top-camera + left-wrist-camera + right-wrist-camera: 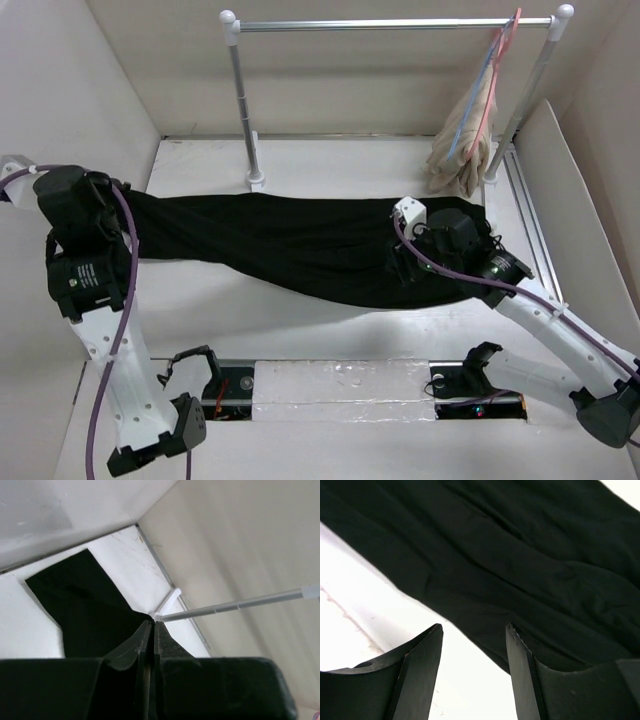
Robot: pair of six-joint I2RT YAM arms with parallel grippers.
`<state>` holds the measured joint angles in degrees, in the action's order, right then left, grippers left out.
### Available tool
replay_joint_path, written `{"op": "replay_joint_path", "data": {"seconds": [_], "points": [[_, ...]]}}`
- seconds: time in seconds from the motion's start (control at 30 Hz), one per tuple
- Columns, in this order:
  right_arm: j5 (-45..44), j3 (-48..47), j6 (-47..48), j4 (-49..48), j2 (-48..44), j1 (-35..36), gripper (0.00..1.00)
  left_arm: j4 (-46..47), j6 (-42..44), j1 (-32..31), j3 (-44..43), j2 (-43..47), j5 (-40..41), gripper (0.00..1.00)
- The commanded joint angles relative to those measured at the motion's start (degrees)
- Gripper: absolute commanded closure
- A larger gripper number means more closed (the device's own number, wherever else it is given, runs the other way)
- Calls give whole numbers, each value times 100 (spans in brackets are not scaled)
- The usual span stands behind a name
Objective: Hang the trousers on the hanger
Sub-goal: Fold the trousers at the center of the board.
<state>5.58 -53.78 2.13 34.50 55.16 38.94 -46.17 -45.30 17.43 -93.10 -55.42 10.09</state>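
A robot lab cell — white panel walls (70, 90) boxing in a table (300, 330) with a garment rail (390, 24).

You have the black soft fabric trousers (290, 245) (75, 605) (520, 555) lying lengthwise across the table from left to right, plain, dark and softly creased. Your thin light-blue clothes hanger (478, 85) hangs bare and tilted from the metal rail (390, 24), above and behind their right end.

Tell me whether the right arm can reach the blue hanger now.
Probably yes: the right gripper is open over the trousers, and nothing stands between it and the hanger, though the pink hanger and beige cloth crowd it.
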Motion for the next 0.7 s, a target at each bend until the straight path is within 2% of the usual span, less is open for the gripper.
{"op": "replay_joint_path", "data": {"seconds": [0.0, 0.13, 0.3, 0.37, 0.43, 0.5, 0.53, 0.57, 0.63, 0.67], "points": [[144, -238, 261, -49, -49, -298, 41, 169, -76, -29, 195, -433, -279, 100], [285, -221, 375, -58, -31, -641, 40, 495, -93, -29, 56, -926, -727, 100], [408, -361, 411, -5, -5, -914, 40, 548, -120, -29, -893, -1489, -982, 100], [330, -405, 385, 143, -31, -976, 40, 496, -50, -29, -1052, -1411, -799, 100], [145, -344, 193, 285, -153, -1107, 42, 390, -14, -117, -895, -1279, -204, 100], [-101, 31, -80, 268, -312, -1396, 69, 320, 4, -117, -80, -954, 194, 100], [-32, 191, -203, 242, -452, -1598, 88, 415, -31, -117, 724, -814, 413, 100], [291, 323, -378, 224, -488, -2165, 100, 521, -66, -117, 1097, -508, 467, 100], [758, 701, -546, 180, -506, -2749, 100, 897, -181, -117, 1931, -164, 329, 100], [751, 728, -643, 328, -454, -2856, 100, 1004, -207, -117, 2040, 125, 275, 100]]}}
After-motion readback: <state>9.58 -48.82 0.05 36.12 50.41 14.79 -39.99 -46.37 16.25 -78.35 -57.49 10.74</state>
